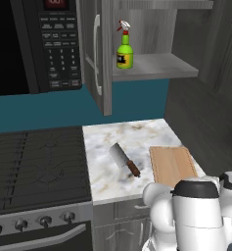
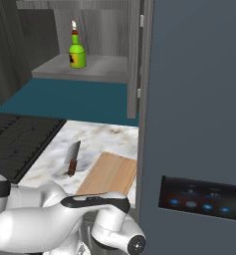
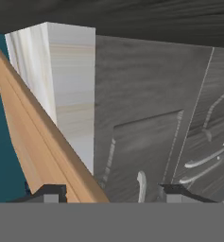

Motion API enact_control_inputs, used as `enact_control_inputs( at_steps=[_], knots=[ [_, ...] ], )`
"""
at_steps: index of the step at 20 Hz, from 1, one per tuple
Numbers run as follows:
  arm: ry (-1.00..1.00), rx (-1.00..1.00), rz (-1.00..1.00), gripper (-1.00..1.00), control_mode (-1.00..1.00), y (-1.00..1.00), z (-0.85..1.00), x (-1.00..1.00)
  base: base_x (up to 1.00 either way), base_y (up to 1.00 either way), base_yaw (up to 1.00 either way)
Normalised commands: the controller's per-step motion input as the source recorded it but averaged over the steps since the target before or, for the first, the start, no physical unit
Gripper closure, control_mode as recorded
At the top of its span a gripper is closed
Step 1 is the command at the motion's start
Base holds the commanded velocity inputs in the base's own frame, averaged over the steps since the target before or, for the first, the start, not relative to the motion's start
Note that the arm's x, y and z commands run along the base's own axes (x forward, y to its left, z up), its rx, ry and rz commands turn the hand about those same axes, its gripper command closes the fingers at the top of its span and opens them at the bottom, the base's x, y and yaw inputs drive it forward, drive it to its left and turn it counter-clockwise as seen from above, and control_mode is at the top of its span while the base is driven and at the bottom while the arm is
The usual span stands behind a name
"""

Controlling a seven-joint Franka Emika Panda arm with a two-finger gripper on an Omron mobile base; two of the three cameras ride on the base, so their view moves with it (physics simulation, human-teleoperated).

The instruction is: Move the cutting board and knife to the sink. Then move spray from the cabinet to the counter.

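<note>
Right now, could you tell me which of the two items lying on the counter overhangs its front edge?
The cutting board, the light-brown wooden one on the counter; its near end juts past the edge, while the knife lies wholly on the marble beside it.

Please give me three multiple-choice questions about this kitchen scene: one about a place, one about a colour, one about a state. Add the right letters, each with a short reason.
1. Where does the spray stand?
A. on the cabinet shelf
B. on the stovetop
C. on the board

2. What colour is the spray?
A. blue
B. green
C. white

3. How is the cabinet door?
A. shut
B. missing
C. open

Answers:
1 A: the bottle stands on the grey shelf, above the counter, where the knife and board lie.
2 B: its body is bright green in both base views.
3 C: the door is swung out and the inside shows.
</note>
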Motion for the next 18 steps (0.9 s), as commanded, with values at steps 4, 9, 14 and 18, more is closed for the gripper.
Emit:
enact_control_inputs(
  at_steps=[4, 9, 14, 18],
  knots=[
    [0.0, 0.0, 0.0, 1.0, -1.0, 0.0, 0.0, 0.0, 0.0, 0.0, 0.0],
    [0.0, 0.0, 0.0, 1.0, -1.0, 0.0, 0.0, 0.0, 0.0, 0.0, 0.0],
    [-0.03, -0.11, 0.0, 1.0, -1.0, 0.03, 0.2, 0.0, 0.0, 0.0, 0.0],
    [-0.06, -0.19, 0.0, 1.0, -1.0, 0.08, 0.58, 0.11, 0.0, 0.0, 0.0]
  ],
)
